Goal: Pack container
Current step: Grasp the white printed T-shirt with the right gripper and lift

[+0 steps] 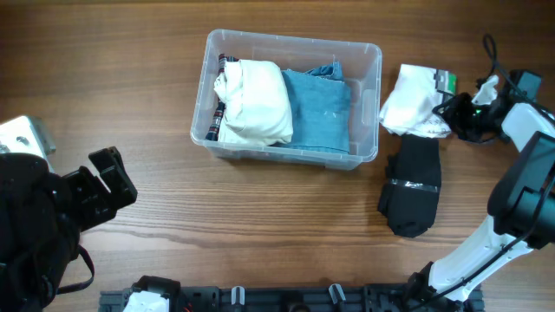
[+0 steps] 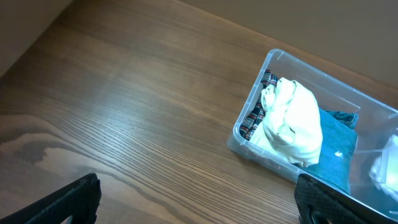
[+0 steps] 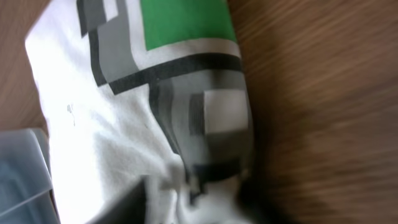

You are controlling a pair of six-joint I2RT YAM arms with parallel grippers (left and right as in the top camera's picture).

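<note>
The clear plastic container [image 1: 293,40] stands at the table's middle. It holds a white garment [image 1: 253,102], a folded blue denim piece [image 1: 319,106] and a plaid item [image 1: 218,111] along its left wall. It also shows in the left wrist view [image 2: 314,67]. My left gripper [image 1: 106,185] is open and empty, well to the container's lower left. My right gripper [image 1: 454,113] is at the right edge of a white shirt with a green and grey print [image 1: 413,100], which lies just right of the container. In the right wrist view the shirt [image 3: 124,112] bunches between the blurred fingers [image 3: 189,199].
A black garment [image 1: 413,185] lies on the table below the white shirt. A corner of the container [image 3: 22,163] shows at the lower left of the right wrist view. The wooden table [image 2: 143,106] stretches left of the container.
</note>
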